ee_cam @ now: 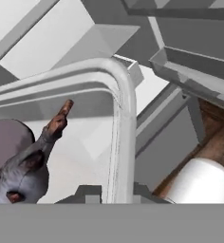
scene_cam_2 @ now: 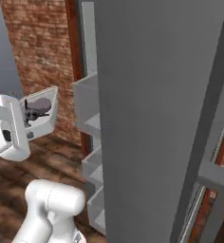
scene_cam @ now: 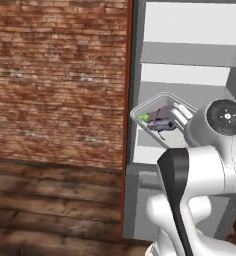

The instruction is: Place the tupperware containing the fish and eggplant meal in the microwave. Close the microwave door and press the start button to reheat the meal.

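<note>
The hand [ee_cam: 111, 192] is pinching the rim of the tupperware [scene_cam: 162, 117], which is hanging tilted in the air near the grey shelves [scene_cam: 185, 55], so the fish and eggplant meal [scene_cam: 160, 122] is at risk of sliding out

A red brick wall [scene_cam: 55, 75] stands left of the grey shelving unit [scene_cam: 185, 60]; dark wooden floor [scene_cam: 50, 205] lies below the wall.

1. The tupperware [scene_cam: 186, 107] looks like smooth, pale translucent plastic.
2. The fish and eggplant meal [ee_cam: 23, 166] looks matt and lumpy.
3. The brick wall [scene_cam: 55, 80] looks rough.
4. The wooden floor [scene_cam: 50, 205] shows grain.
5. The grey shelves [scene_cam: 190, 52] look flat and matt.
</note>
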Available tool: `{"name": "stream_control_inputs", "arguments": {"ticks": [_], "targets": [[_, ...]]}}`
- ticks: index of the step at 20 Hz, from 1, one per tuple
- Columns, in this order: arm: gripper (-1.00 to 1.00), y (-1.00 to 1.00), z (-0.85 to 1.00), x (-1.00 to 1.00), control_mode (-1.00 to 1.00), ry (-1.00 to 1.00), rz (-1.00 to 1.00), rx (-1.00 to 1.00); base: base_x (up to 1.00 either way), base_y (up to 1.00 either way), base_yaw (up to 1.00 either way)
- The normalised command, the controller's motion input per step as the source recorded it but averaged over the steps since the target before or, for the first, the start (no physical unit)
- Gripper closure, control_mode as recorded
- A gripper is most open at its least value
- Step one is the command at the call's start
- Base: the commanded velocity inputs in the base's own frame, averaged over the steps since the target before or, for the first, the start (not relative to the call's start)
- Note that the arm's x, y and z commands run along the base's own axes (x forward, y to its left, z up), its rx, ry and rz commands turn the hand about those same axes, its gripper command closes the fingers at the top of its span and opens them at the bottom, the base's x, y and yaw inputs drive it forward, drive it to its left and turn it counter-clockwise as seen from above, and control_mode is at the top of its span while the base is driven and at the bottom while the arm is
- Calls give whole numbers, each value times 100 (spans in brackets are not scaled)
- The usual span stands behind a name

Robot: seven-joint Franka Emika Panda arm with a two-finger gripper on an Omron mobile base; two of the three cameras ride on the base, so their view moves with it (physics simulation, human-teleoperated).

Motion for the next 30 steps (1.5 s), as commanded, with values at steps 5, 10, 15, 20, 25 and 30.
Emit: {"name": "stream_control_inputs", "arguments": {"ticks": [5, 10, 15, 20, 25, 30], "targets": [[100, 0, 0, 0, 100, 0, 0, 0, -5, 82, 83], [100, 0, 0, 0, 100, 0, 0, 0, 0, 69, 81], [100, 0, 0, 0, 100, 0, 0, 0, 6, 53, 80], [100, 0, 0, 0, 100, 0, 0, 0, 11, 46, 80], [100, 0, 0, 0, 100, 0, 0, 0, 10, 45, 80], [100, 0, 0, 0, 100, 0, 0, 0, 12, 47, 78]]}}
